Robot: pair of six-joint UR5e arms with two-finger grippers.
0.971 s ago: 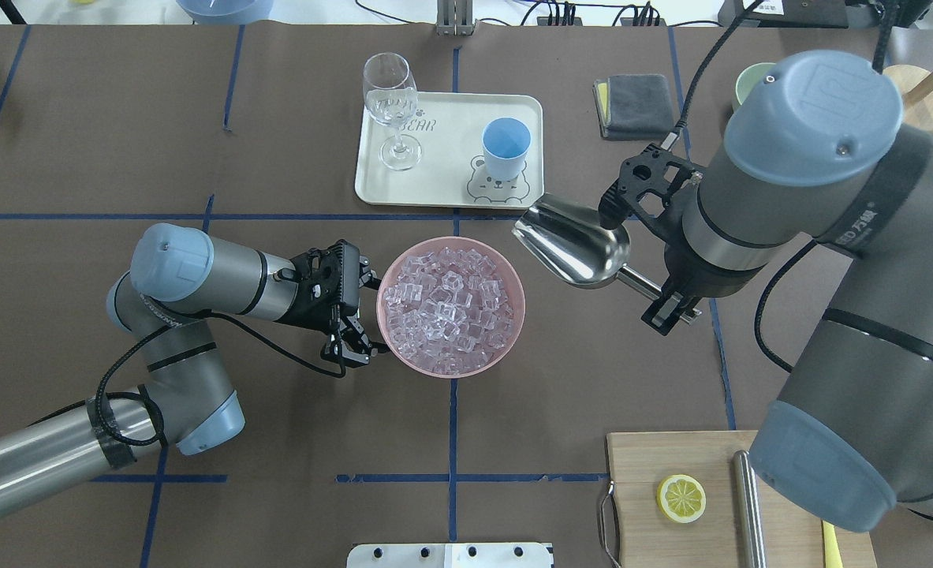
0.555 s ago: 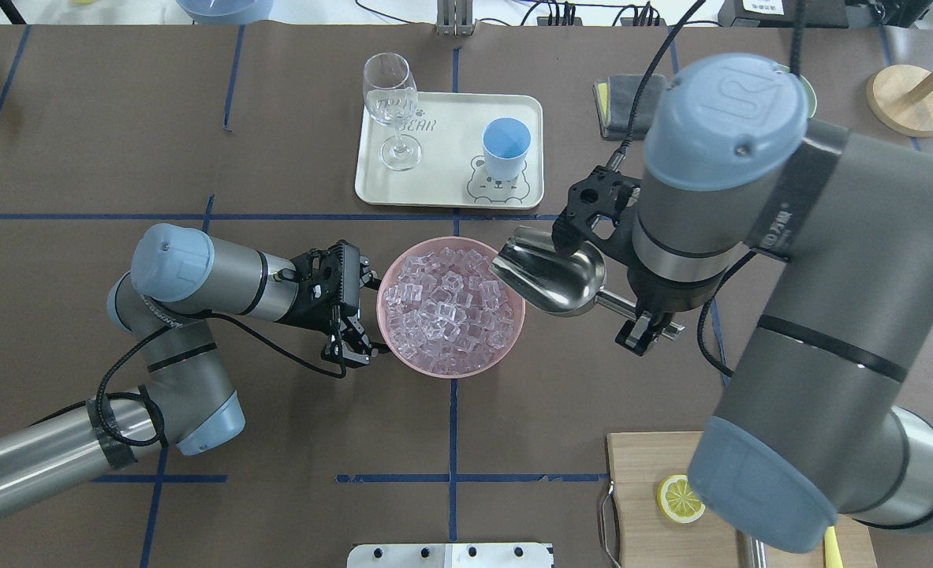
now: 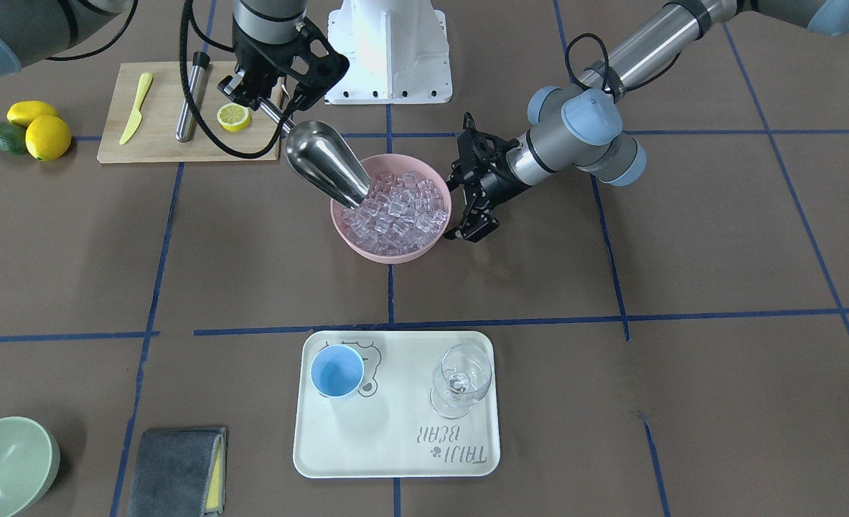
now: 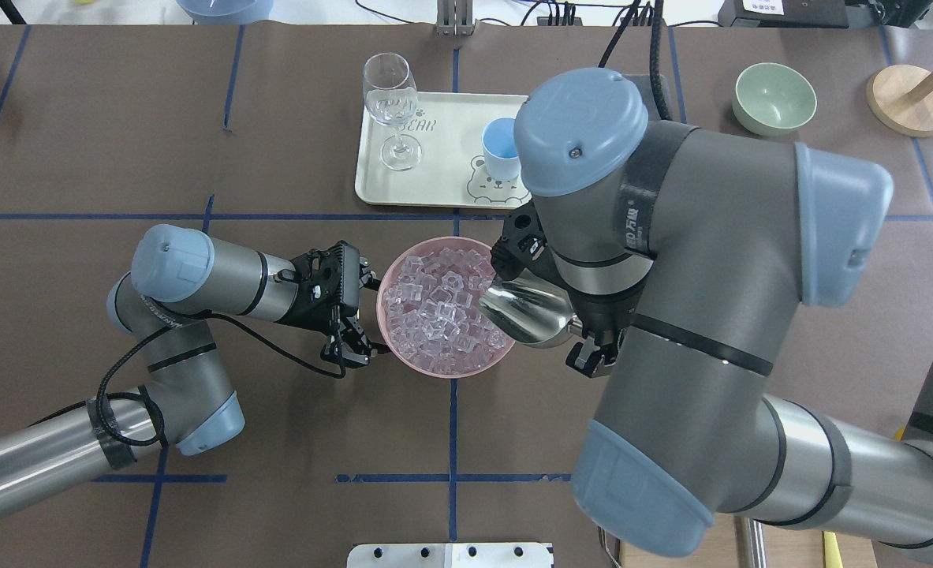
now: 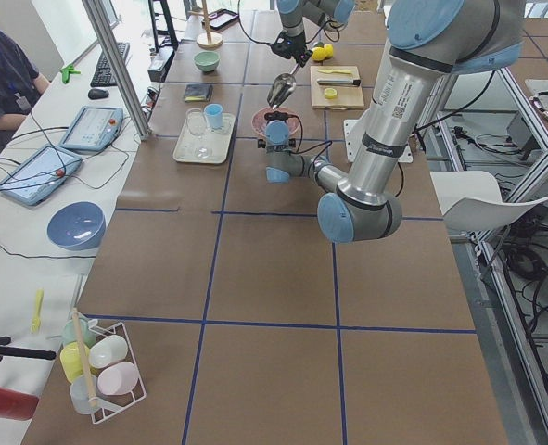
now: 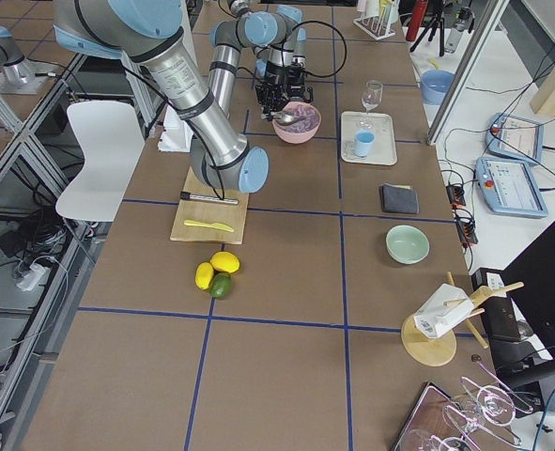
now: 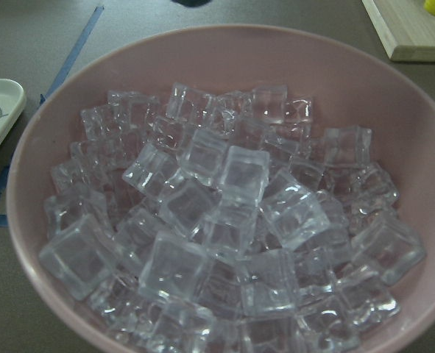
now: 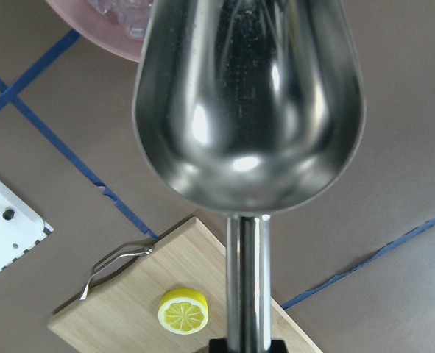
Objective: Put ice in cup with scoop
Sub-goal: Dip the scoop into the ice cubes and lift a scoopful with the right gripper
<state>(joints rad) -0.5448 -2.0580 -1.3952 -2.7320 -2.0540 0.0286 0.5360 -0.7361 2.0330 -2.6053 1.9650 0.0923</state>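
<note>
Scoop (image 3: 324,169), empty, held by its handle in right gripper (image 3: 263,100), slants mouth-down over pink bowl (image 3: 388,253) edge; ice (image 3: 399,208) lies straight ahead along its axis.

Right arm (image 4: 703,237) swung in from the worktop's right side. Scoop (image 4: 525,312) was off to the side of the pink bowl (image 4: 450,372); now it's across the rim, mouth tipped down above the ice (image 4: 434,304). In the overhead view the arm now clips the cup (image 4: 499,150), and the green bowl (image 4: 774,99) is uncovered.
</note>
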